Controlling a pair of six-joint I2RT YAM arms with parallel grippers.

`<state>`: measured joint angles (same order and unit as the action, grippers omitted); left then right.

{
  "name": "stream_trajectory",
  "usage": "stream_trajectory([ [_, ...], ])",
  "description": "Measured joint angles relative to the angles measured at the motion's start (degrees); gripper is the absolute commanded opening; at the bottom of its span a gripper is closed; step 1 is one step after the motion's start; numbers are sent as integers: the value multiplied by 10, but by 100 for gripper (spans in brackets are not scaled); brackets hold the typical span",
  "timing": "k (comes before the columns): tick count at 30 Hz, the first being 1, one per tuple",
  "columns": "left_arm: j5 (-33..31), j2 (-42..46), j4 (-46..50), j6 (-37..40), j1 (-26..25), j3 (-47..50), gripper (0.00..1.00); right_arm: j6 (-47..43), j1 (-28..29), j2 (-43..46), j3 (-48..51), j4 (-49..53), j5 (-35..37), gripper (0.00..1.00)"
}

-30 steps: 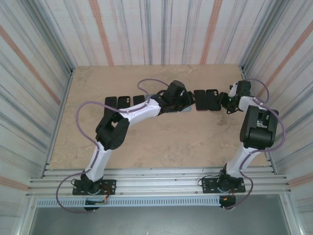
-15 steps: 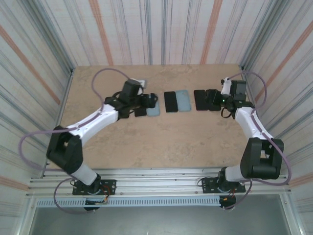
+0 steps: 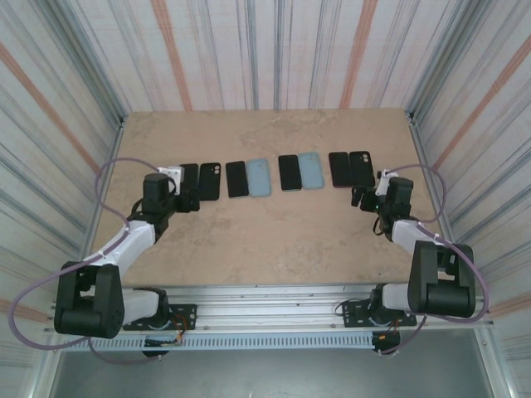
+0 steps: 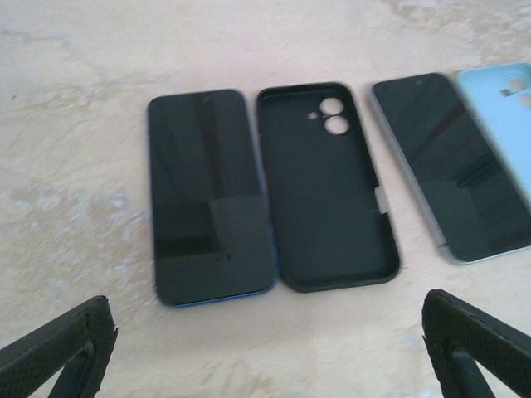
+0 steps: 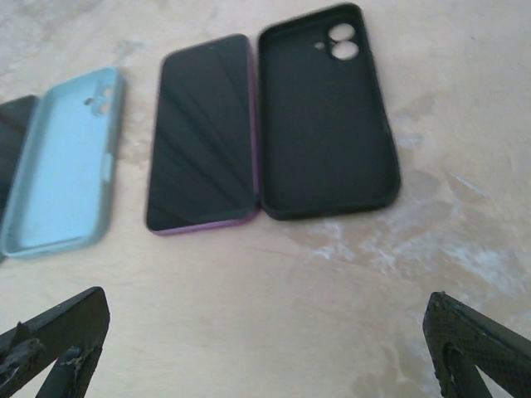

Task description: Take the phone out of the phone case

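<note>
The whole surface [image 3: 274, 240] is taken in from high above and behind the arm bases [image 3: 158, 315], looking down and forward from far off. The left wrist view is set low and close, tilted down past the left pincer [image 4: 264, 311], whose fingertips [image 4: 58, 348] are seen at the bottom corners. The leftmost phone [image 4: 209, 195] and leftmost black case [image 4: 332, 186] are shared with the overhead view. The right wrist view is set likewise past the right pincer [image 5: 265, 298]. The rightmost phone [image 5: 203, 133] and rightmost black case [image 5: 325, 112] are shared with the overhead view.
</note>
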<state>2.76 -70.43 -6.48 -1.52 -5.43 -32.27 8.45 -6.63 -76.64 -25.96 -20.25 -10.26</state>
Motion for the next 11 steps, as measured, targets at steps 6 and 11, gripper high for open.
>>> stream_trajectory([
  [6, 38, -53, -109, 34, 37, 29, 99, -4, -4, -42, 9, -85, 4, 99],
  [11, 95, -123, -186, 51, 68, 27, 99, -11, 8, -91, 6, -163, 14, 99],
])
